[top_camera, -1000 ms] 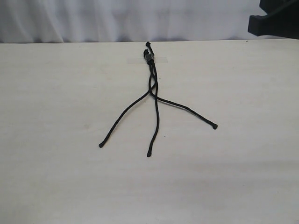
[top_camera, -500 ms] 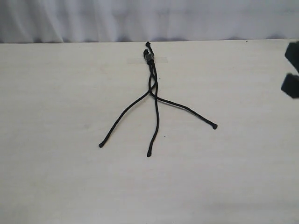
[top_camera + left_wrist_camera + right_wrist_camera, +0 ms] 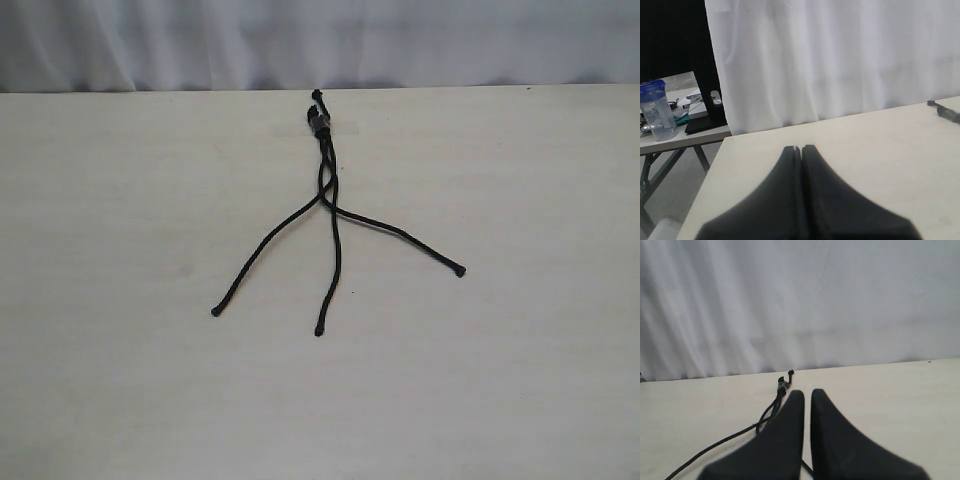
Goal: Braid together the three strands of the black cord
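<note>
The black cord [image 3: 328, 190] lies on the table with its knotted end [image 3: 318, 120] under clear tape at the far side. Its three strands cross once, then fan out to a left tip [image 3: 216, 312], a middle tip [image 3: 319, 331] and a right tip [image 3: 461, 271]. Neither gripper shows in the exterior view. My left gripper [image 3: 801, 148] is shut and empty above bare table, with the knotted end [image 3: 945, 111] far off at the frame's edge. My right gripper [image 3: 807, 392] is held back from the cord [image 3: 771, 412] with a narrow gap between its fingers and nothing held.
A pale table [image 3: 120, 200] carries the cord, and a white curtain [image 3: 300, 40] hangs behind it. Beyond the table's edge stands a side table with a blue-lidded clear container [image 3: 657, 112] and clutter.
The dark arm shape at the right edge of the exterior view moved down and then out of view. The cord has not moved.
</note>
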Motion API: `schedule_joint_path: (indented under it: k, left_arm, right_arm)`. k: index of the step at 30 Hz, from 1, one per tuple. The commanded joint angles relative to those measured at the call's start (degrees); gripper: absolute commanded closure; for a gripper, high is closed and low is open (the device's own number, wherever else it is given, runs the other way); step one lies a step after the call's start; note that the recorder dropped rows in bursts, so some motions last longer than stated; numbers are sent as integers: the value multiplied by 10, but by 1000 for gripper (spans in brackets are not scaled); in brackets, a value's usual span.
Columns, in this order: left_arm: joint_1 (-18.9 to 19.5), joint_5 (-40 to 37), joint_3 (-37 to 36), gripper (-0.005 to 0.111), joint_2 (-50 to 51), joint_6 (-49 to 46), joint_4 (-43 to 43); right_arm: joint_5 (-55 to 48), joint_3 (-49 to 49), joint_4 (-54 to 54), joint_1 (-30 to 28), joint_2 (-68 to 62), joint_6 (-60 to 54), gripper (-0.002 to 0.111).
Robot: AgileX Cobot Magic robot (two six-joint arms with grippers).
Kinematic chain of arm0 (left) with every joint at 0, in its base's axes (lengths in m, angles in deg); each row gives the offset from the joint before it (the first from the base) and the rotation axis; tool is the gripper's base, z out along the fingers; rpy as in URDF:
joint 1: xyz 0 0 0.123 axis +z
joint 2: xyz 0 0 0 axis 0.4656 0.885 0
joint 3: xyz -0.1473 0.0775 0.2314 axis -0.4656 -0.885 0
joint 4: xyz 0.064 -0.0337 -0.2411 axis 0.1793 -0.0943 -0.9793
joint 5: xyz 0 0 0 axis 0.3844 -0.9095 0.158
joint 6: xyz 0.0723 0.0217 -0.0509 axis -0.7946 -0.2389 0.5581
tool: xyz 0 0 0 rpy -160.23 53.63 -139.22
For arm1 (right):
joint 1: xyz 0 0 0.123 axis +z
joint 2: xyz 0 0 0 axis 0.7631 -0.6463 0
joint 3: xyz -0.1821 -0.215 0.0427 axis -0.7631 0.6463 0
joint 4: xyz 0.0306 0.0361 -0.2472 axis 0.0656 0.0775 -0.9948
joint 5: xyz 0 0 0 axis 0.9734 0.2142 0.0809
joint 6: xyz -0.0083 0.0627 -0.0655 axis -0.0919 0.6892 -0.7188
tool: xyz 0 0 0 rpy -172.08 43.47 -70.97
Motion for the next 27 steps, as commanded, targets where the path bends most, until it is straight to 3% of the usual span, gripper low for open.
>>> schedule_joint_path:
  k: [1, 10, 19, 27]
  left_arm:
    - [1, 3, -2, 107, -1, 2, -4]
    - [1, 3, -2, 107, -1, 2, -4]
    - [1, 3, -2, 107, -1, 2, -3]
    - [1, 3, -2, 107, -1, 2, -3]
  right_arm:
    - [-31, 2, -27, 1, 42, 5, 104]
    - [-45, 2, -27, -2, 68, 5, 104]
    - [-137, 2, -27, -108, 137, 1, 104]
    - [-175, 2, -27, -116, 151, -3, 104]
